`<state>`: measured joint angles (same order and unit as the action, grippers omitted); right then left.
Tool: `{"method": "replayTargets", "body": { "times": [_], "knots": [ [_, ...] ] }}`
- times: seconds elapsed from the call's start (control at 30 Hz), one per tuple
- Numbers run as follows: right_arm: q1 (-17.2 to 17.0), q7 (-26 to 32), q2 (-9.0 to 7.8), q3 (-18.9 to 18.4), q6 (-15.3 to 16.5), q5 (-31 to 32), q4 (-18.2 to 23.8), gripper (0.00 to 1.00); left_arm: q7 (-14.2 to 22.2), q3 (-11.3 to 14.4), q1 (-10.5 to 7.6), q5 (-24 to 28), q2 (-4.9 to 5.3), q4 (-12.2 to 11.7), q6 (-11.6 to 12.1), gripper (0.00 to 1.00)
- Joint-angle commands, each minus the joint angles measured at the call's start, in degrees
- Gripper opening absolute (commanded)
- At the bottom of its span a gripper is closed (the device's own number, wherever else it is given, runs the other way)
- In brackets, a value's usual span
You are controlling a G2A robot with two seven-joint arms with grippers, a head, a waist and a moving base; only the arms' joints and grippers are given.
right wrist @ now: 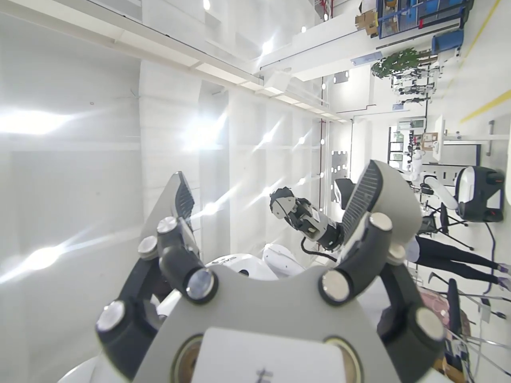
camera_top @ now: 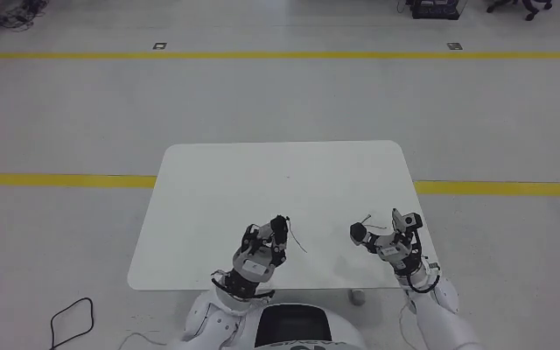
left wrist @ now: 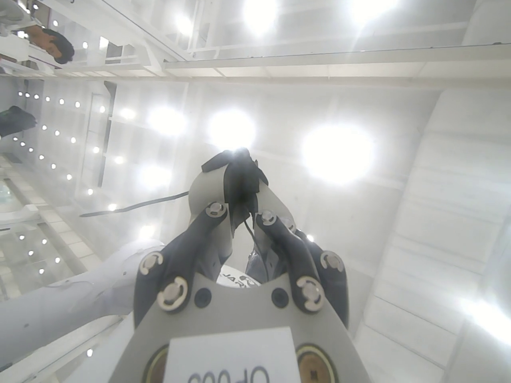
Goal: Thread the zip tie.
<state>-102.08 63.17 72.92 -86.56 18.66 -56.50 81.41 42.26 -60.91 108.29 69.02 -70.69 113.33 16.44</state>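
a thin dark zip tie [left wrist: 131, 206] juts from the left gripper [left wrist: 239, 173], clamped on it above the table's [camera_top: 262, 175] near edge; the right gripper [camera_top: 360, 233] gapes, holding nothing.

Left claw [left wrist: 237, 171] pinched closed, right claw [right wrist: 276, 172] spread wide, both pointing upward.

Bright all over: ceiling lamps [left wrist: 338, 154] blowing out w/ big glare, left wrist view; streaky flare, right wrist view; table [camera_top: 262, 175] evenly lit.
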Motion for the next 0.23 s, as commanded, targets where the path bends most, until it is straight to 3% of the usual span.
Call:
{"method": "replayTargets", "body": {
  "times": [0.0,0.1,0.2],
  "knots": [
    [0.0,0.0,0.0,0.0,0.0,0.0,0.0,1.0,-1.6,-1.56,1.35,-0.88,0.33,1.78,0.0,0.0],
    [0.0,0.0,0.0,0.0,0.0,0.0,0.0,1.0,-2.39,-3.91,3.54,-0.64,0.75,4.78,0.39,0.0],
    [0.0,0.0,0.0,0.0,0.0,0.0,0.0,1.0,-2.49,-4.51,3.9,-0.87,0.85,5.16,0.5,0.0]
  ]
}}
